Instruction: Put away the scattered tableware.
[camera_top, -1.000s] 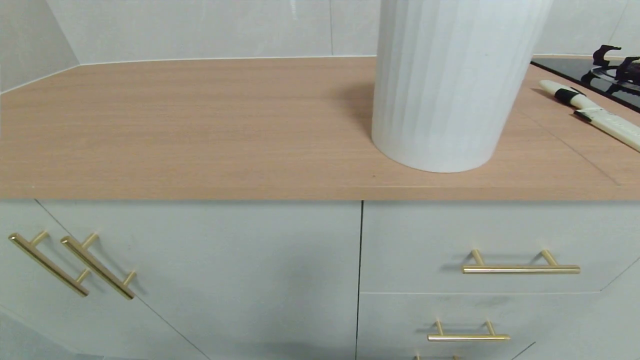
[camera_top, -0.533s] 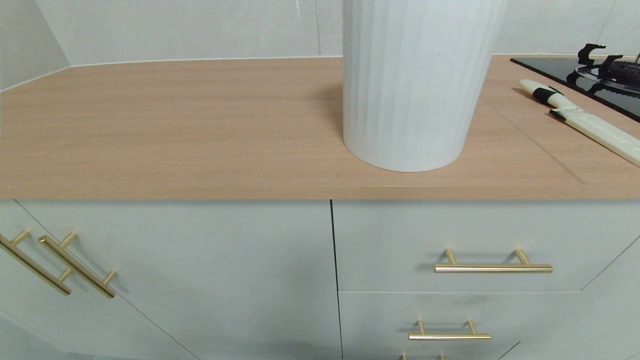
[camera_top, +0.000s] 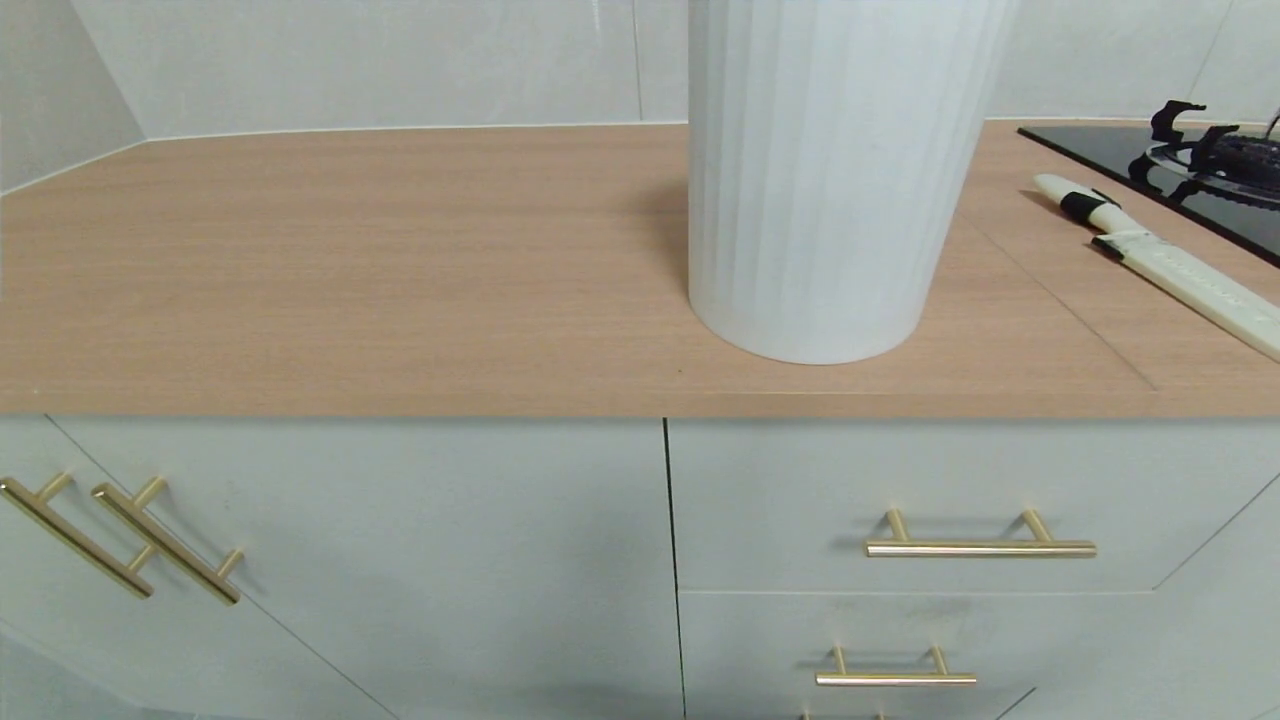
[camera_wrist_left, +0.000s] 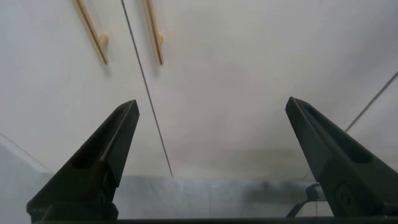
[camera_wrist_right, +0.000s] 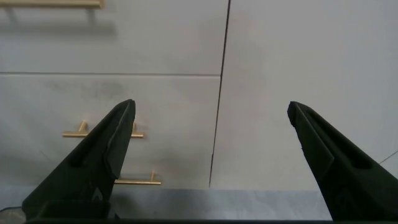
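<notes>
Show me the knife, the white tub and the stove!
knife (camera_top: 1190, 285): head view, on the blade.
white tub (camera_top: 820, 200): head view, on its ribbed side.
stove (camera_top: 1235, 158): head view, on the burner.

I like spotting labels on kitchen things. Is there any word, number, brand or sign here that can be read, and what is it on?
No text here can be read.
Knife blade: faint marks, too small to read.
White ribbed container, counter, drawer fronts, stove: no text or signs.

Container (camera_top: 825, 180) on countertop (camera_top: 350, 260), knife (camera_top: 1165, 265) to its right, hob (camera_top: 1190, 170) behind knife, drawers (camera_top: 900, 490) beneath
</notes>
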